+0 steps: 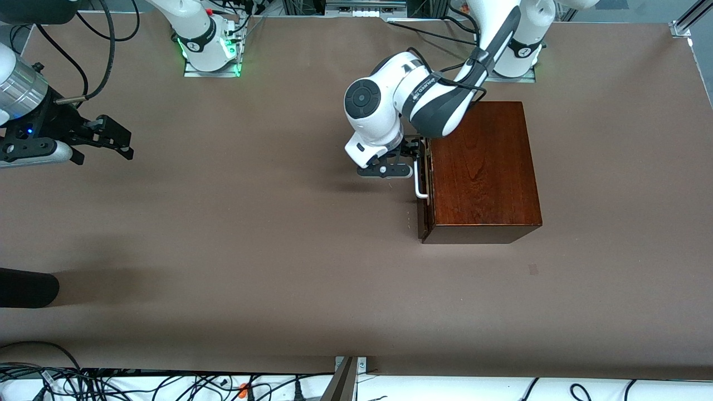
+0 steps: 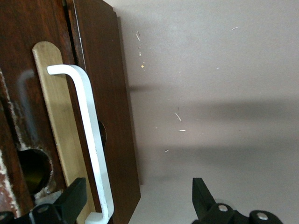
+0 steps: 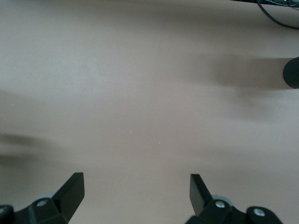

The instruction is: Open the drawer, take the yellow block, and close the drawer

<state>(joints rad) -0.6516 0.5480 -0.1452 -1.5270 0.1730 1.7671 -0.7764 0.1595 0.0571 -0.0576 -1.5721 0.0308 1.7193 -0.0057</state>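
The dark reddish-brown wooden box [image 1: 482, 167] stands on the table toward the left arm's end. Its drawer [image 1: 423, 192] shows only a dark front with a white loop handle [image 1: 420, 184]; no pale interior shows. My left gripper [image 1: 416, 159] is open at the drawer front. In the left wrist view the handle [image 2: 88, 126] lies between the fingers of the left gripper [image 2: 138, 198], close to one fingertip [image 2: 74, 198] and apart from the other. The yellow block is hidden. My right gripper [image 1: 120, 142] waits open and empty over bare table [image 3: 136, 191].
A dark rounded object [image 1: 28, 288] lies at the table's edge toward the right arm's end and also shows in the right wrist view [image 3: 292, 72]. Cables [image 1: 167, 384] run along the edge nearest the front camera.
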